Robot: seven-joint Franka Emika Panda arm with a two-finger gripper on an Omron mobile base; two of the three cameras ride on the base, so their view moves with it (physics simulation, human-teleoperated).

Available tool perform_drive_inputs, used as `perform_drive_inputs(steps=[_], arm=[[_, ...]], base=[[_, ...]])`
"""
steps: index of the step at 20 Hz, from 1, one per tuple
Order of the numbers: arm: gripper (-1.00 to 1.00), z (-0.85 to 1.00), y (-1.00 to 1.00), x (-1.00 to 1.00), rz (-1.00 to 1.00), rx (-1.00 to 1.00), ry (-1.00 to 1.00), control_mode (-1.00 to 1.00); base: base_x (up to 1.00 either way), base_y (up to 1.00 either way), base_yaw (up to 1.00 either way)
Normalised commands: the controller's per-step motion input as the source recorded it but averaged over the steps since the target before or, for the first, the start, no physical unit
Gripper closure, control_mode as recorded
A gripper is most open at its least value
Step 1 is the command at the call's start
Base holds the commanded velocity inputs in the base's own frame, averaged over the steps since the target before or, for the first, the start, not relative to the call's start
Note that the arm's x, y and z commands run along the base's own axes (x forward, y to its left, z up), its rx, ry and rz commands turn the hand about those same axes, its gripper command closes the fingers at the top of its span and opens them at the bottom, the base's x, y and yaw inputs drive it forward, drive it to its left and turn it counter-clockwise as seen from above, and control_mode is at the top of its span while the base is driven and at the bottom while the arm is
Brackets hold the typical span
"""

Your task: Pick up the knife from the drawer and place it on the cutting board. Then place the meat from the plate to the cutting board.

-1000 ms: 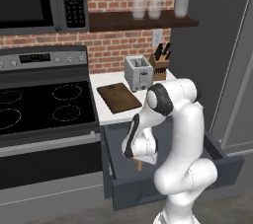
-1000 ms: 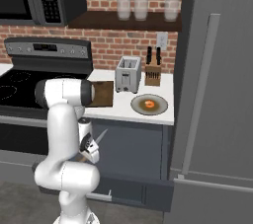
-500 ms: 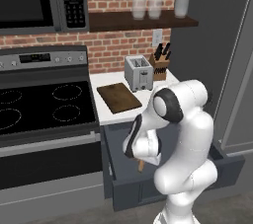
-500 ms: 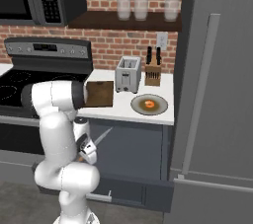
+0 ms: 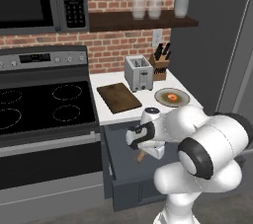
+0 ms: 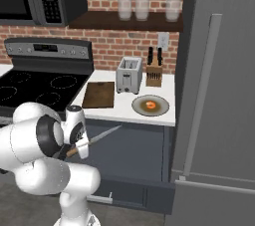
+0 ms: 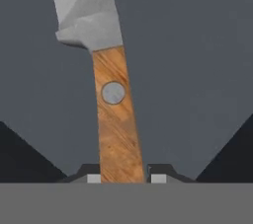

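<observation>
Looking along the tool, the hand view gives the closest read: the knife has its wooden handle clamped between the two dark fingertips, a silver rivet halfway up the handle, the blade running away toward the top of that view over plain dark grey.

From the right base view the knife is seen whole, held above the open drawer; its long axis slopes up from the handle by the tool to a tip pointing right and toward the bench. In the left base view the tool sits partly behind the arm's white links and little more than the brown handle end pokes out below the wrist, over the drawer.

On the bench, the cutting board lies at the left, just beside the stove. A toaster stands behind it, a knife block further right by the wall. The plate sits near the front right with the meat on it. Glasses line a shelf above.
</observation>
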Motion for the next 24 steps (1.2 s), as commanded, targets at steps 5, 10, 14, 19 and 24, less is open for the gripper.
perform_drive_inputs(steps=[5, 10, 14, 19, 24], arm=[[1.00, 0.58, 0.00, -0.42, -0.37, 0.03, 0.20, -1.00], [1.00, 0.68, 0.00, -0.50, -0.37, 0.03, 0.15, -1.00], [1.00, 1.00, 0.00, -0.28, -0.27, 0.00, 0.02, -1.00], [1.00, 1.00, 0.00, -0.03, -0.14, -0.07, -0.02, -1.00], [1.00, 0.78, 0.04, 0.27, -0.01, -0.07, -0.08, -1.00]], base=[[0.00, 0.00, 0.00], [0.00, 0.00, 0.00], [0.00, 0.00, 0.00], [0.00, 0.00, 0.00], [0.00, 0.00, 0.00]])
